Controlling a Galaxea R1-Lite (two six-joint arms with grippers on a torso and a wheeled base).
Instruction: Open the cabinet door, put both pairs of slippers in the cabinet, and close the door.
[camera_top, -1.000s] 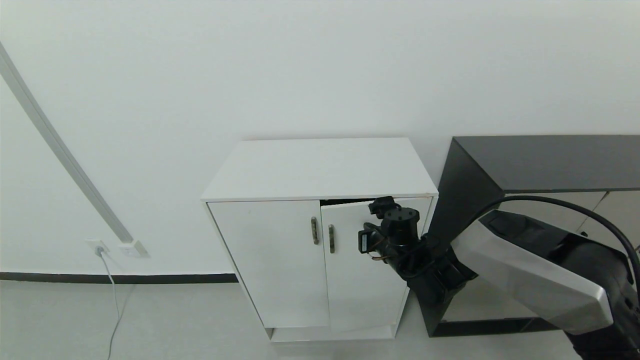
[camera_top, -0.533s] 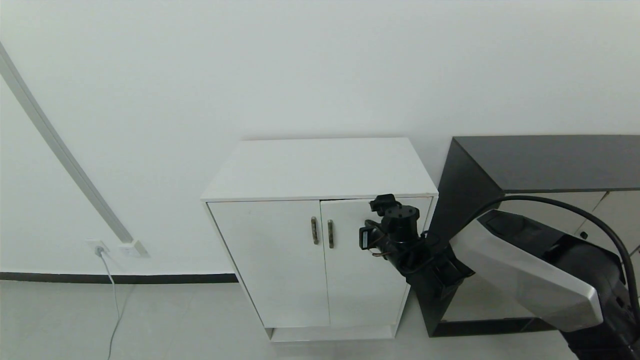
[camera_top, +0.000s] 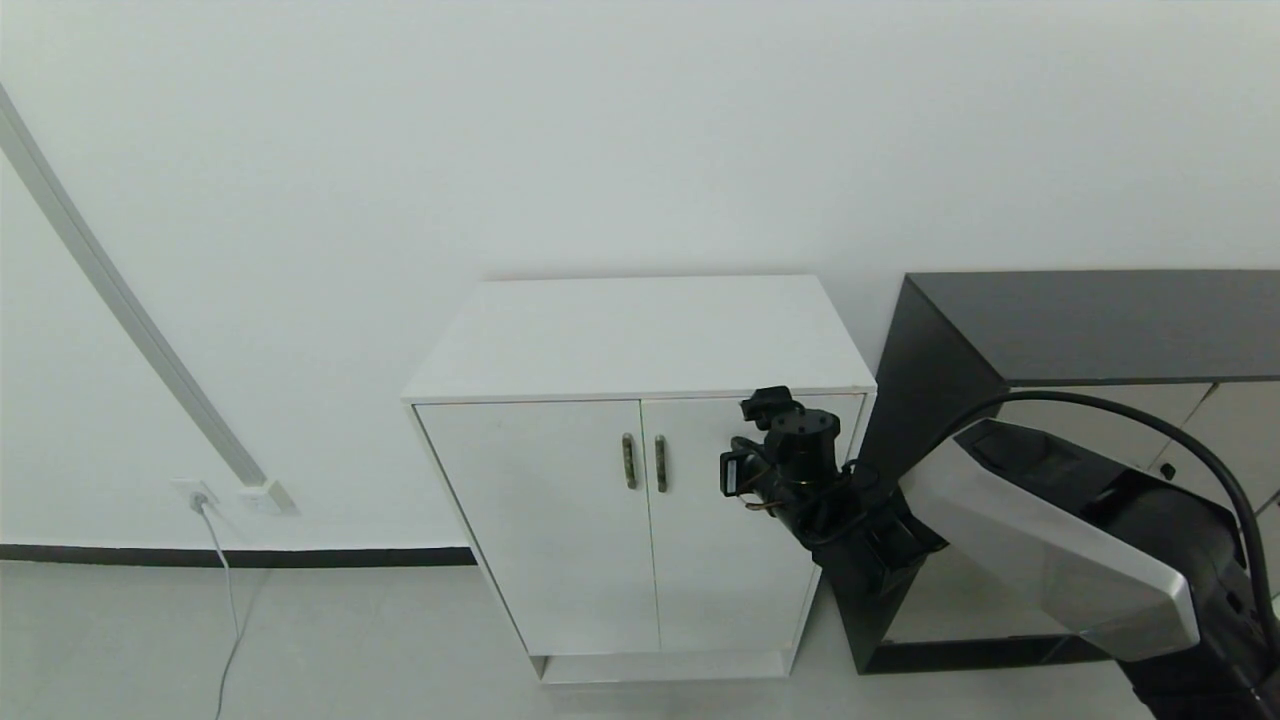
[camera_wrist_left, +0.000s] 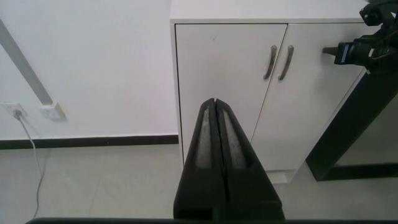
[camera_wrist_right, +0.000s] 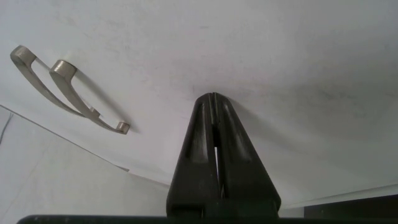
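The white cabinet (camera_top: 640, 340) stands against the wall with both doors flush. Its two metal handles (camera_top: 629, 461) (camera_top: 661, 463) sit side by side at the centre seam. My right gripper (camera_wrist_right: 213, 96) is shut with nothing in it, and its tips press flat against the right door (camera_top: 715, 590), a short way from the handles (camera_wrist_right: 68, 87). The right wrist (camera_top: 800, 445) hangs in front of that door's upper part. My left gripper (camera_wrist_left: 214, 101) is shut and empty, held well back from the cabinet and facing the left door (camera_wrist_left: 224, 74).
A black cabinet (camera_top: 1050, 320) stands right beside the white one. On the wall to the left are a socket with a trailing cable (camera_top: 195, 495) and a slanted grey conduit (camera_top: 120, 300). Bare grey floor (camera_top: 300, 640) lies in front and to the left.
The right door was ajar one second ago and now sits flush. My right gripper moved in toward the cabinet with it.
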